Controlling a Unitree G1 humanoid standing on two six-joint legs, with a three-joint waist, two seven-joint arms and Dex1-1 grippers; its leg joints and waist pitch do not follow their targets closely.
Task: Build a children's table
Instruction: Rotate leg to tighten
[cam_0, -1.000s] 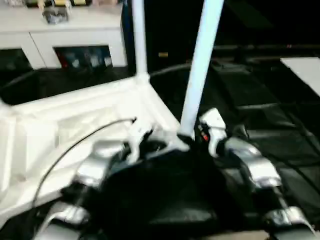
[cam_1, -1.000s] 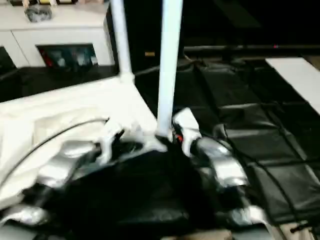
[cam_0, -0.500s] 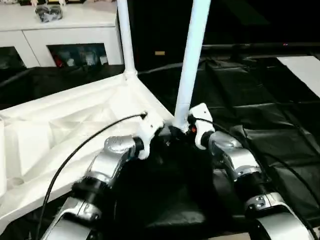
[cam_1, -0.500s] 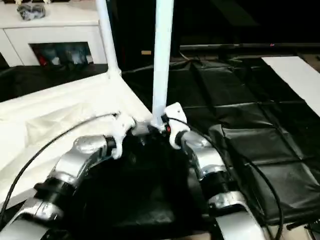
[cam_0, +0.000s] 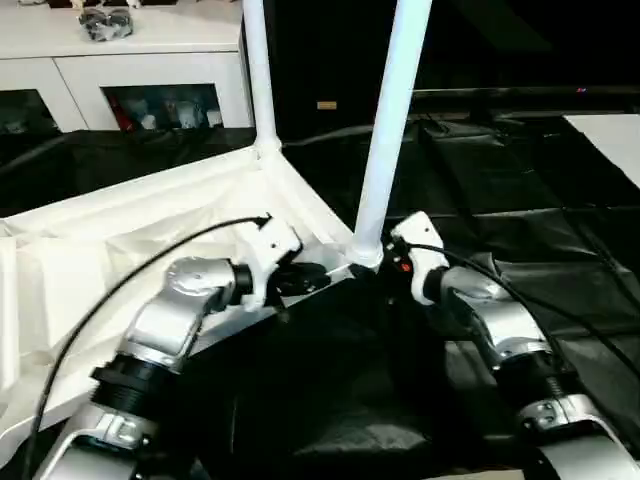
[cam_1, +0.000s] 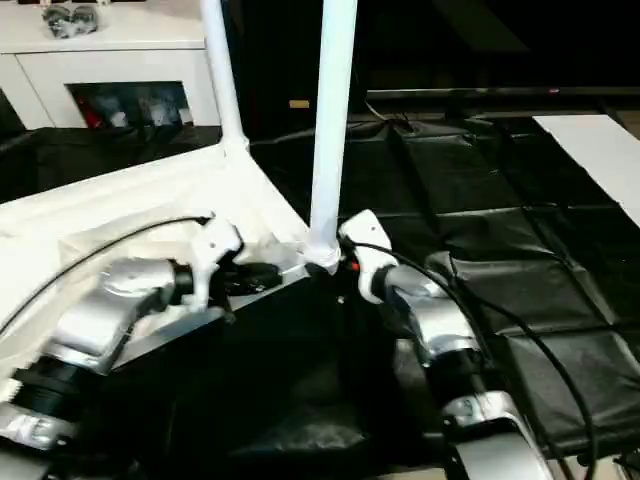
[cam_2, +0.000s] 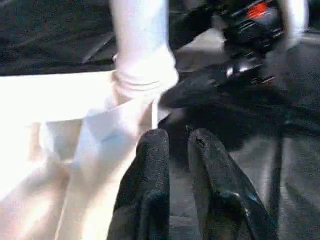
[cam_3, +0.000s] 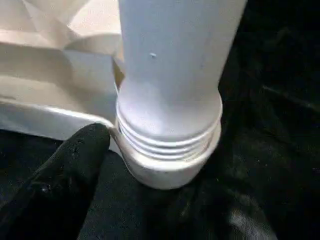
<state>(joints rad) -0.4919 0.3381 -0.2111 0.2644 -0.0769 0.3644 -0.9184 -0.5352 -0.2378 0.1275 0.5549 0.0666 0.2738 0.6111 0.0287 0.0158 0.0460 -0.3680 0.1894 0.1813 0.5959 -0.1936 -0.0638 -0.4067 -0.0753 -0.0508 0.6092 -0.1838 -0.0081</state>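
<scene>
The children's table lies upside down: its white tabletop (cam_0: 120, 240) shows the ribbed underside, and two white legs stand up from corner sockets. One leg (cam_0: 257, 70) is at the far corner, the other leg (cam_0: 388, 150) at the near corner. My left gripper (cam_0: 318, 273) points at the near socket from the left, a little short of it, with its fingers (cam_2: 152, 165) slightly apart around nothing. At the foot of the near leg my right gripper (cam_0: 380, 272) stands open. One finger (cam_3: 75, 165) lies beside the threaded socket collar (cam_3: 165, 165).
A white cabinet (cam_0: 130, 60) with glass doors stands at the back left. Black padded mats (cam_0: 520, 200) cover the floor to the right, with a white board (cam_0: 610, 140) at the far right. A black cable (cam_0: 130, 280) arcs over my left forearm.
My left gripper has risen slightly and its fingers have parted a little. The right gripper has opened wider at the leg's base. The camera has shifted.
</scene>
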